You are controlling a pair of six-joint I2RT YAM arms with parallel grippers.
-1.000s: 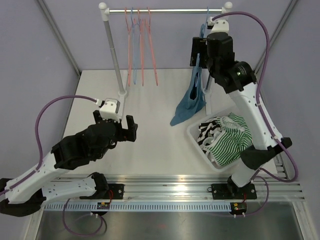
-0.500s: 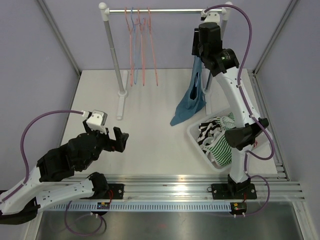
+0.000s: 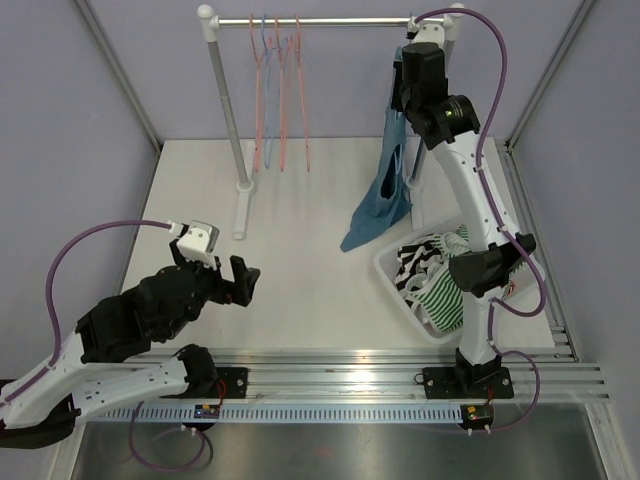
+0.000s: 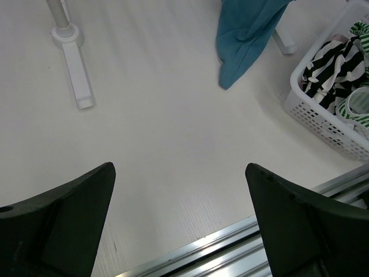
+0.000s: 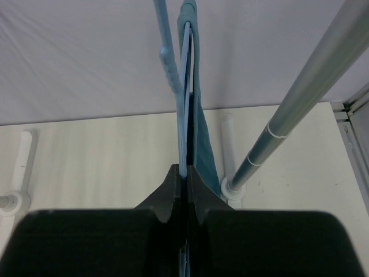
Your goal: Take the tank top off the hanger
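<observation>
Hanging far right on rail [image 3: 310, 21]: teal tank top [image 3: 385, 190], looks light, limp; best taken by strap [image 5: 195, 63]. Right gripper [image 5: 184, 173] pinched tight on blue hanger [image 5: 168, 60] beside strap. Left gripper [image 4: 179, 173] gaping wide, near left.

tank top [image 3: 386, 195] on hanger [image 5: 166, 53]: rack's [image 3: 330, 21] right | basket [image 3: 398, 298]: before it

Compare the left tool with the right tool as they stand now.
The left tool is open and holds nothing; the right tool is shut on the blue hanger. The left tool sits high over the table; the right tool is raised to the rail, beside the tank top. Both are black and two-fingered.
</observation>
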